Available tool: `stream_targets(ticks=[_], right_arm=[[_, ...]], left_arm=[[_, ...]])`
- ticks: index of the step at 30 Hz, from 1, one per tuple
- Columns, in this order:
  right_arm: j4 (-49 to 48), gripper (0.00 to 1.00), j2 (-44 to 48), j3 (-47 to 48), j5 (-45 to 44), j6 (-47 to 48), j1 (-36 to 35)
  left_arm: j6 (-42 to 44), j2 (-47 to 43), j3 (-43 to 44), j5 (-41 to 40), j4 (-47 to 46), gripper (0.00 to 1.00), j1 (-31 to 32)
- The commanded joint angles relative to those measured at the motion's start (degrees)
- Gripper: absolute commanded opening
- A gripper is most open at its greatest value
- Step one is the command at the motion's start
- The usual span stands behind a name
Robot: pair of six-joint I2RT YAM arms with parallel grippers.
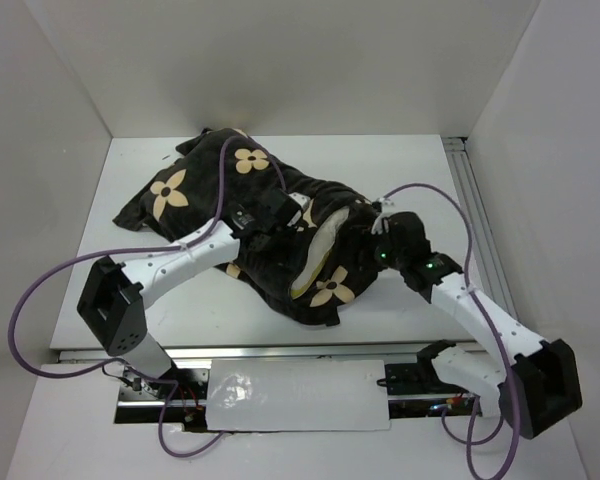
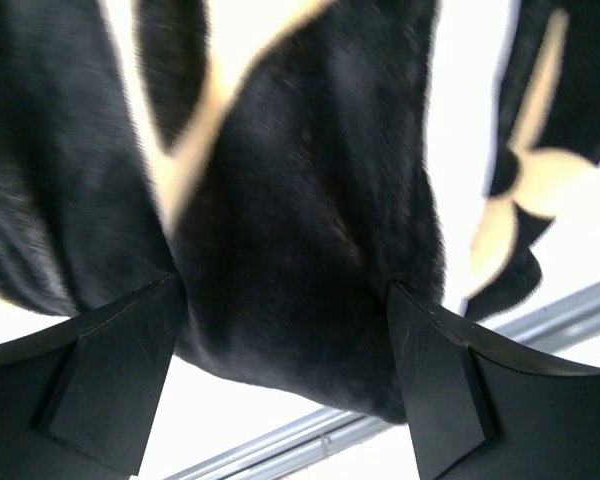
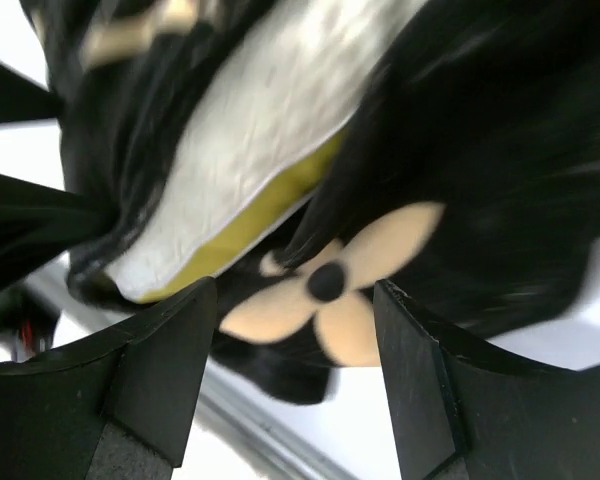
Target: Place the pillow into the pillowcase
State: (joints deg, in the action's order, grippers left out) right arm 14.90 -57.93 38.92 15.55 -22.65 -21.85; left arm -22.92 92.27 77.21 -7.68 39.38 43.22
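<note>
1. Although the pillow (image 1: 318, 252) lies mostly inside the pillowcase (image 1: 202, 160), a cream strip with its yellow edge shows at the pillowcase's near mouth. I judge the stuffing step nearly done, not finished.
2. The left gripper (image 2: 285, 288) stands wide open over the pillowcase's middle, with a plush fold bulging between its fingers, unpinched.
3. The right gripper (image 3: 295, 288) is also spread and holds nothing, just beside the pillowcase's near right corner and facing the exposed pillow.
4. The next move probably calls for gripping the mouth's hem and drawing it over that strip.
5. The pillowcase's near corner lies close to the table (image 1: 210, 312) edge. Bare surface lies left and right of the pillowcase, and its far end nears the back wall.
</note>
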Motion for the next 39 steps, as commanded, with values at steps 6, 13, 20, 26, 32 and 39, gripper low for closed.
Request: stream_targets(ticks=[6,13,20,26,32,39], right_arm=[[-14.2,0.73,-14.6,-1.8,-5.5,-8.2,-12.8],[-18.4,0.67,-22.6,-2.5,-11.0,-13.9,-15.0],[-31.9,0.26,-21.3,-7.5,-12.7,-18.7,-15.0],[-28.8,0.0,-20.7,-8.3,-9.2,-18.1,-13.1],[-43.1,0.0,-5.2,-16.7,5.4,-12.0,-13.0],[-47.5,0.0,3.6,-13.2,17.4,-9.7,-10.1]], left_arm=[[-1.4,-0.9,0.7,-1.0,-1.8,0.94,2.9],[-2.6,3.4,1.3,-3.7,-0.5,0.74,2.9],[-2.6,5.1,0.0,-2.5,-2.5,0.68,2.9],[-2.0,5.1,0.6,-2.5,-3.1,0.68,2.9],[-1.4,6.3,1.3,-2.5,-5.3,0.68,0.3],[-0.8,11.0,6.8,-2.1,-5.9,0.68,-0.9]])
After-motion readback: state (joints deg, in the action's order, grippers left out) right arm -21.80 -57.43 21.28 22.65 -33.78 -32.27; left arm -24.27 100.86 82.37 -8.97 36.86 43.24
